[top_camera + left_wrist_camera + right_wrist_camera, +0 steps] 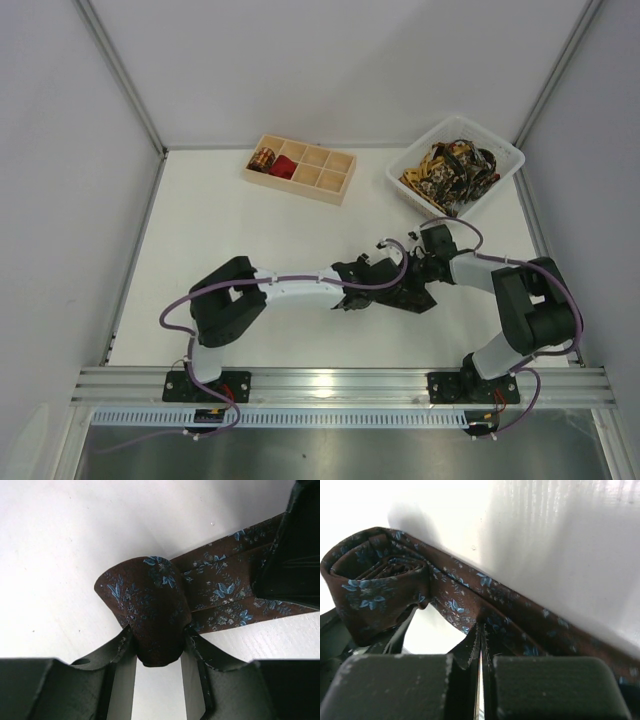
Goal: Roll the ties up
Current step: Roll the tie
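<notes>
A dark brown tie with small blue flowers (220,587) lies on the white table, partly rolled into a coil (150,607). My left gripper (157,640) is shut on that coil, its fingers (120,645) pressing its sides. In the right wrist view the coil (375,580) sits at the left and the flat strip (520,625) runs right. My right gripper (481,630) is shut on the strip's near edge. In the top view both grippers (385,285) meet at the table's middle. Rolled ties, one gold-and-black (263,158) and one red (287,166), sit in the tray.
A pale wooden compartment tray (330,180) stands at the back centre. A white plastic basket (500,160) at the back right holds several gold-and-black patterned ties (450,170). Grey walls border the table on three sides.
</notes>
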